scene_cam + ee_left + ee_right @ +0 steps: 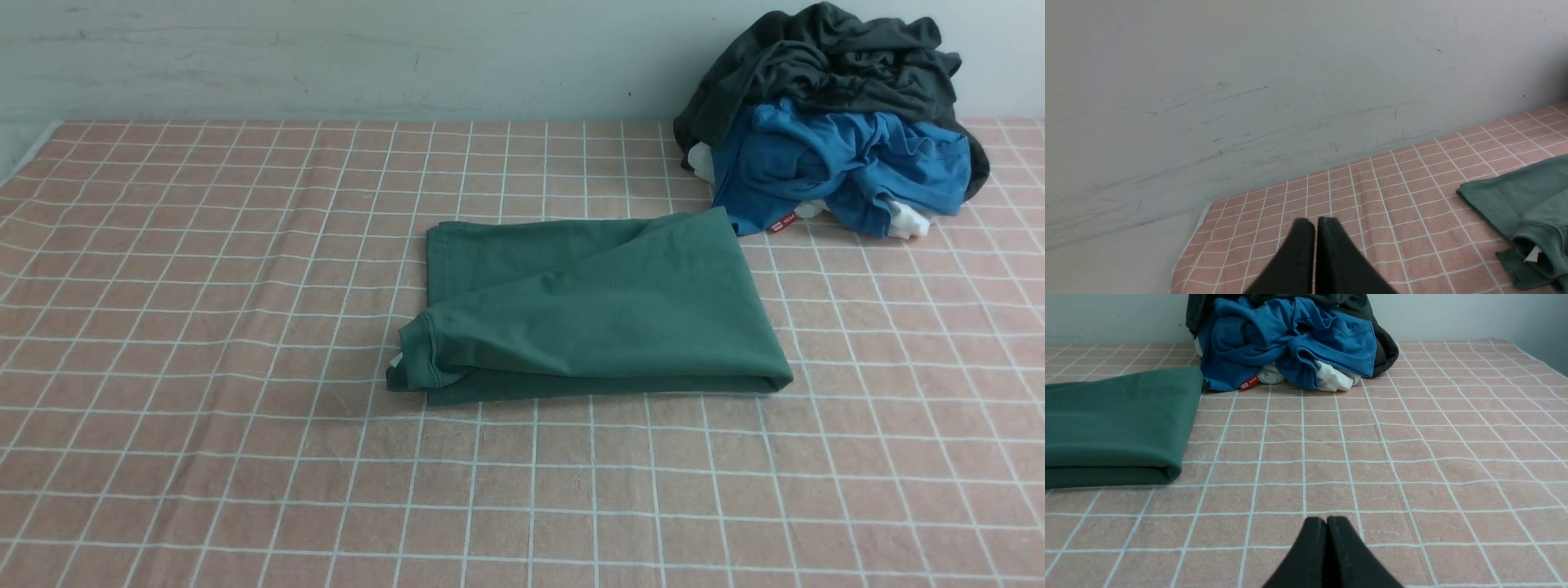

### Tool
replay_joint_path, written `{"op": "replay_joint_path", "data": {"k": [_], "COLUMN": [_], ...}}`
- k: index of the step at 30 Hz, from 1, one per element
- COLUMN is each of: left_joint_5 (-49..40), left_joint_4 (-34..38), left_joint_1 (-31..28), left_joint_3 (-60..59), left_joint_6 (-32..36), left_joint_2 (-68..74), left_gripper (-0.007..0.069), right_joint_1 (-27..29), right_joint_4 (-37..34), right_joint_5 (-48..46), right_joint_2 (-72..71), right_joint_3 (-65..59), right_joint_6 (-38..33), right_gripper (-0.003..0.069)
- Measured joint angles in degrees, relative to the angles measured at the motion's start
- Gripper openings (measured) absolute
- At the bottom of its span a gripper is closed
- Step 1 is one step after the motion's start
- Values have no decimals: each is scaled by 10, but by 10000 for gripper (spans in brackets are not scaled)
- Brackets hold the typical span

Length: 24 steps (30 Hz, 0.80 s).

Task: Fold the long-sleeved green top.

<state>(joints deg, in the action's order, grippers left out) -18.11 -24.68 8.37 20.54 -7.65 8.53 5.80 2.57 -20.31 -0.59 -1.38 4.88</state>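
The green long-sleeved top (596, 310) lies folded into a compact rectangle in the middle of the pink checked cloth, its neck opening and a bit of white label at the front left corner. Neither arm shows in the front view. In the left wrist view my left gripper (1315, 222) is shut with nothing in it, apart from the green long-sleeved top (1527, 204), which lies off to one side. In the right wrist view my right gripper (1327, 520) is shut and empty over bare cloth, with the folded green long-sleeved top (1118, 424) lying apart from it.
A heap of clothes sits at the back right against the wall: a dark grey-black garment (824, 57) on top of a bright blue garment (841, 159), with some white fabric (908, 219) under them. The pink checked cloth (204, 327) covers the table; its left edge shows at the far left.
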Motion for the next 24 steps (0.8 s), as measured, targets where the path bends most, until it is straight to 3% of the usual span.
{"op": "replay_joint_path", "data": {"k": [8,10,15,19,24], "left_joint_5": [-3,-4,0,9,-25], "left_joint_4": [1,33,226,285,301], "left_joint_1": [-16,-32,-72,-78,-78], "left_joint_3": [-39,-57,-150,-214,-217], "left_joint_6": [12,22,82,124,137], "left_joint_2": [-50,-80,-93,-93,-93], "left_gripper": [-3,-3,-3,-3,-3], "right_joint_1": [0,0,0,0,0], "right_joint_4": [0,0,0,0,0], "right_joint_5": [0,0,-1,-1,-1], "right_joint_2": [0,0,0,0,0], "right_joint_3": [0,0,0,0,0], "right_joint_6": [0,0,0,0,-1], "right_gripper": [-13,-13,-13,-13,-13]}}
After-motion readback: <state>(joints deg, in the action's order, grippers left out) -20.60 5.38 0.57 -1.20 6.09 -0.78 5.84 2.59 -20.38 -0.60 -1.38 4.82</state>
